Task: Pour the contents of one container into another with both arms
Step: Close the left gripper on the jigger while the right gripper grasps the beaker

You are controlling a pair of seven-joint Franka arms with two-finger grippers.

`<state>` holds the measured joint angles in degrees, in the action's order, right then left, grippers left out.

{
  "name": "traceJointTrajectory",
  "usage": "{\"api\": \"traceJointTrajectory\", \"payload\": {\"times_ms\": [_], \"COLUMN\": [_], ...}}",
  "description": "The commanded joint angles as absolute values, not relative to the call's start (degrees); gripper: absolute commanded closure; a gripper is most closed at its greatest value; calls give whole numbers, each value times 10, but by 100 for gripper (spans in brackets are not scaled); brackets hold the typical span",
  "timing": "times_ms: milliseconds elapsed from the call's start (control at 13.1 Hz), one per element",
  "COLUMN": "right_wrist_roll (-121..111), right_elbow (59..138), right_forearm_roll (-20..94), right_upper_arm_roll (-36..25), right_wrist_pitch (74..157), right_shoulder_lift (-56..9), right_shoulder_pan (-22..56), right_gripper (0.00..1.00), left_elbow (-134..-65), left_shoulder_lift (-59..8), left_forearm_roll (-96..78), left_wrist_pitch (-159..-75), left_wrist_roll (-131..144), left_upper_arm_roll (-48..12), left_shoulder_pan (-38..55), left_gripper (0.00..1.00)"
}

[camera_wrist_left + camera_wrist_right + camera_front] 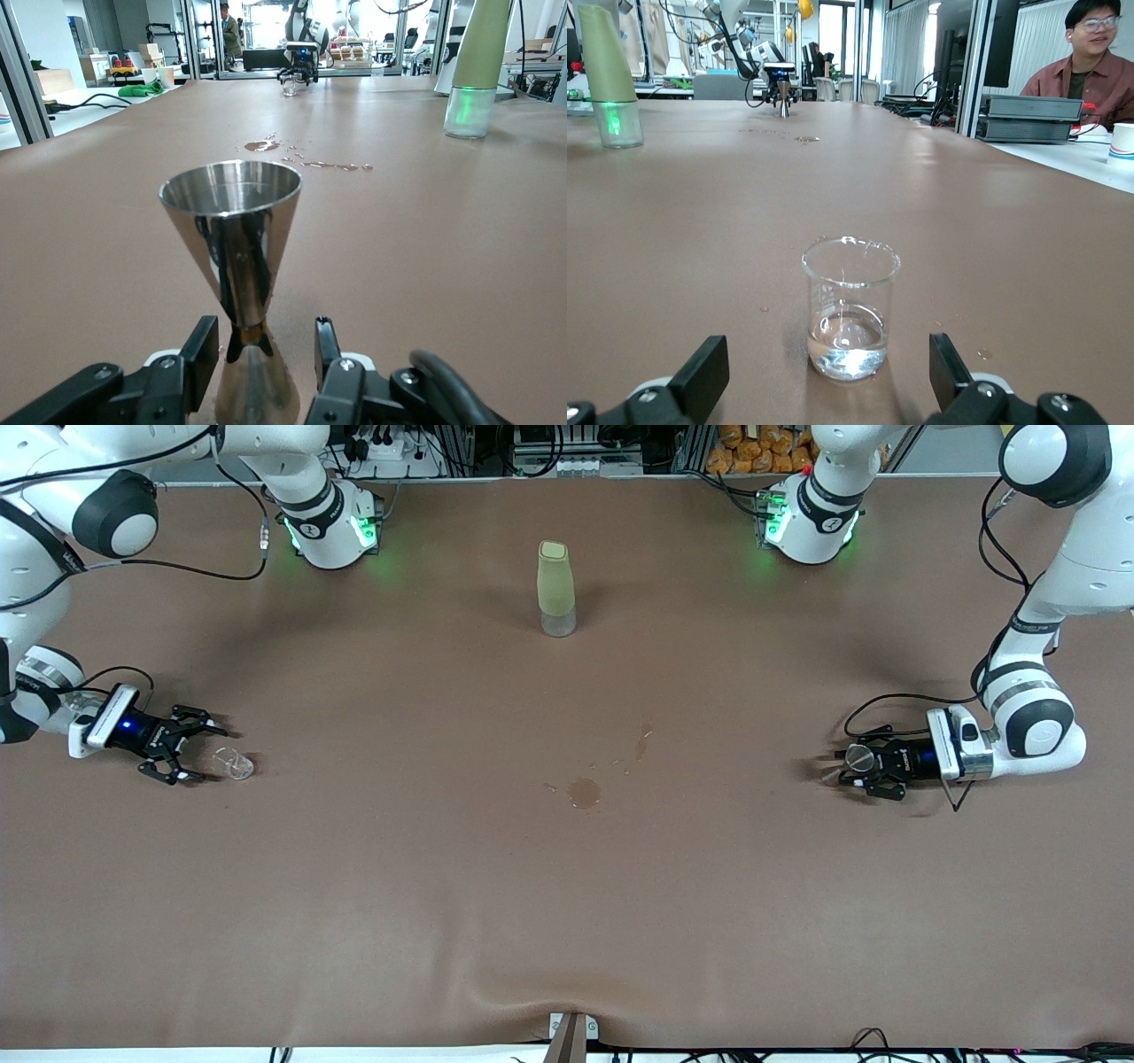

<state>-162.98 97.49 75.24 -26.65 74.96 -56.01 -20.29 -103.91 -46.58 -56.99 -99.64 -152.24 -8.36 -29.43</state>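
Front view: left gripper (pixel 849 766) straddles jigger (pixel 858 756); right gripper (pixel 197 755) wide, nr beaker (pixel 233 763).

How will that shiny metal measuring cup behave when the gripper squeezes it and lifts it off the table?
The metal jigger looks rigid, so it should not give under the squeeze. Its polished, mirror-like walls may be slippery, and the left gripper stands around the narrow waist, where it might slide. The wide cup sits high above that waist, so it probably tips easily if nudged.

Front view high over table (pixel 567 886), facing arm bases; wrist views low, facing each other.
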Motion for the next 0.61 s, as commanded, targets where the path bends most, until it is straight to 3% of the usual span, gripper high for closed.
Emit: {"api": "traceJointTrajectory", "payload": {"times_ms": [0, 534], "right_wrist_roll": [-1817, -1839], "right_elbow": [962, 963], "right_forearm_roll": [767, 790], "right_upper_arm_roll": [-267, -223], "right_wrist_pitch": [730, 735], "right_shoulder_lift": [-591, -614], "right_shoulder_pan": [-212, -207], "right_gripper": [0, 0], "left_elbow": [-1026, -1025], "left_shoulder_lift": [-475, -476], "left_forearm_roll": [-591, -597], "left_wrist_pitch": [-979, -974], "left_wrist_roll": [-1531, -1531], "left_upper_arm_roll": [-84, -84], "left_shoulder_pan": [-296, -294], "left_gripper": [50, 63]}}
